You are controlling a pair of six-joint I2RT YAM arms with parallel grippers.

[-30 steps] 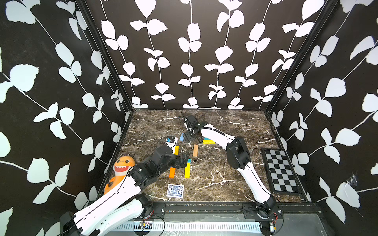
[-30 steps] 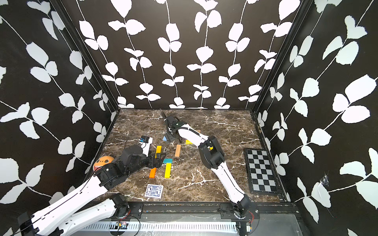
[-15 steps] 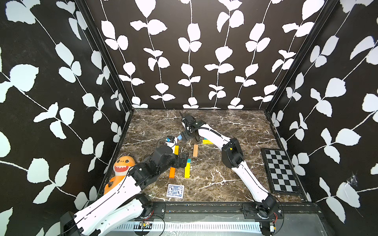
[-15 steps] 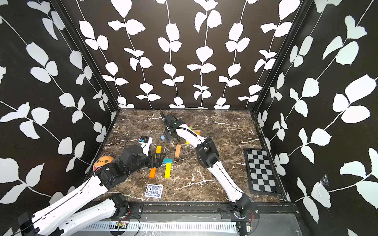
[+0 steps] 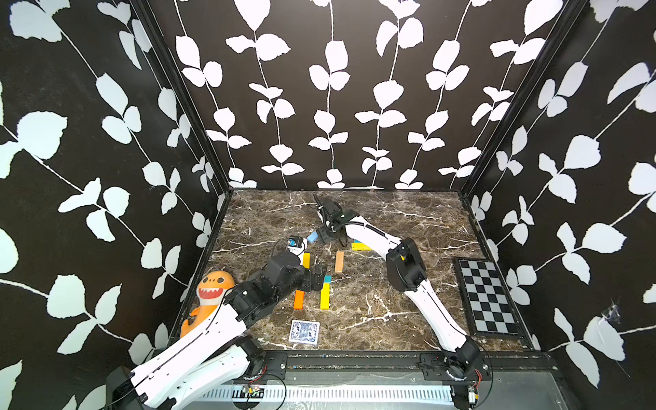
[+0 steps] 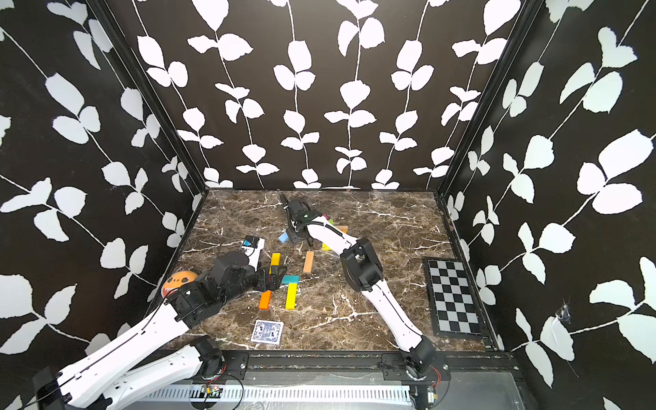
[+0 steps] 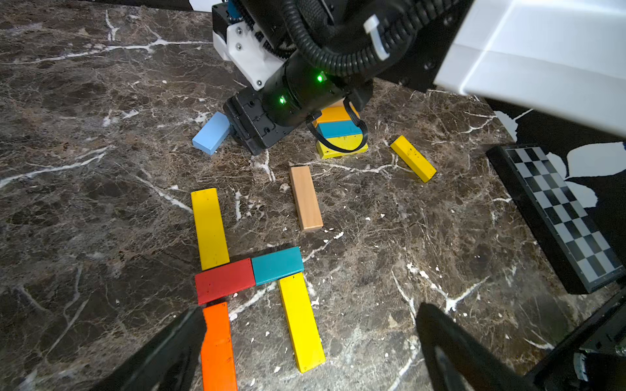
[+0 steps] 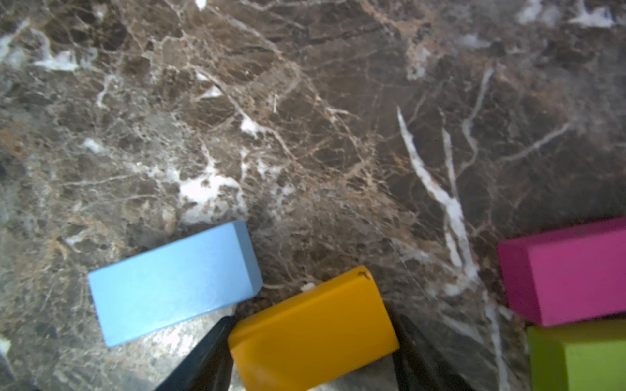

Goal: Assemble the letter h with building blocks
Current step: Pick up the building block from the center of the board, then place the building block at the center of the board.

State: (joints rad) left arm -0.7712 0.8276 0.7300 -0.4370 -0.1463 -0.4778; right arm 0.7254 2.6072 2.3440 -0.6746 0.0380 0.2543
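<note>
right arm [image 5: 372, 236] dropped beside light blue block [image 5: 312, 237] | right jaws clamped on amber block [image 8: 313, 331] | left jaws apart

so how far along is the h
Laid flat: far yellow block, red block and orange block as stem, teal block as bar, near yellow block as leg. In hand: right gripper clamps an amber block on the table. Left gripper hangs open. To do: placing it, perhaps extending the stem.

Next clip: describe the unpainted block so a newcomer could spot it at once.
On the marble table, find the flat figure of coloured blocks near the middle. Just past its teal block, toward the back wall, a tan block lies alone, touching nothing. Unlike the painted pieces nearest it, it is bare wood.
</note>
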